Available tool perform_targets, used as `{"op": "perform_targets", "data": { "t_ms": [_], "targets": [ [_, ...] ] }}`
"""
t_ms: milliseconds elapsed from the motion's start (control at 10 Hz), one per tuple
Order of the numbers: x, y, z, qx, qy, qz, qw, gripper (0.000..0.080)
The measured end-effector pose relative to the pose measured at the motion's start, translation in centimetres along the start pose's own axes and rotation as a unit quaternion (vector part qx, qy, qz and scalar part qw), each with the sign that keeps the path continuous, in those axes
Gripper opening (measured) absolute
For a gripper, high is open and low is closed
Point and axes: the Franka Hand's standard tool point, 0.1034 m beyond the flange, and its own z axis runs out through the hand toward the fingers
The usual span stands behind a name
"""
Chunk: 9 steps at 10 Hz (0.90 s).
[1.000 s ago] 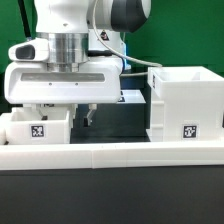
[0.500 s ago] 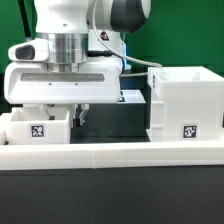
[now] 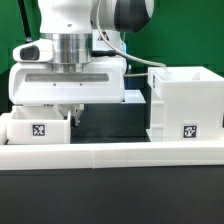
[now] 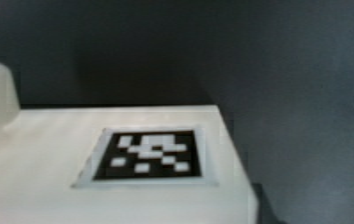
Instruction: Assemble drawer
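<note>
Over the last second the arm has slid slightly toward the exterior view's right. Its fingers (image 3: 73, 113) sit at the near corner of the small tray (image 3: 38, 128). They straddle the tray's wall, just below the hand's broad body. The fingers show below the hand, nearly pressed together. The tray's wall is held between them.

The closed fingers suggest that this tray is already gripped. Fitting it into the housing (image 3: 185, 103) appears not yet begun, since the housing stands well apart on the exterior view's right.

The tray rests on the worktop behind the low border wall (image 3: 110, 155), on the exterior view's left. One tagged face is turned toward the exterior camera. It looks wider than it is tall, so its long axis probably runs along the wall, though the arm hides its depth and its knob is not visible. The wrist view shows a blurred white face bearing a tag (image 4: 153, 156) close below. Which side of the tray that is cannot be told.
</note>
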Motion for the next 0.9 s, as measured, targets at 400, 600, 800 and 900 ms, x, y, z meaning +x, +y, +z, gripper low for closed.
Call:
{"op": "perform_targets", "data": {
  "t_ms": [400,600,800,900],
  "targets": [
    [0.2,-0.3,-0.2,0.000,-0.001,-0.004,1.000,0.0043],
    [1.1,-1.3,-1.9,0.005,0.004,-0.020,1.000,0.0044],
    [1.3,-1.4,-3.0,0.007,0.011,-0.020,1.000,0.0044],
    [1.2,-1.3,-2.8,0.007,0.010,-0.020,1.000,0.0044]
  ]
}}
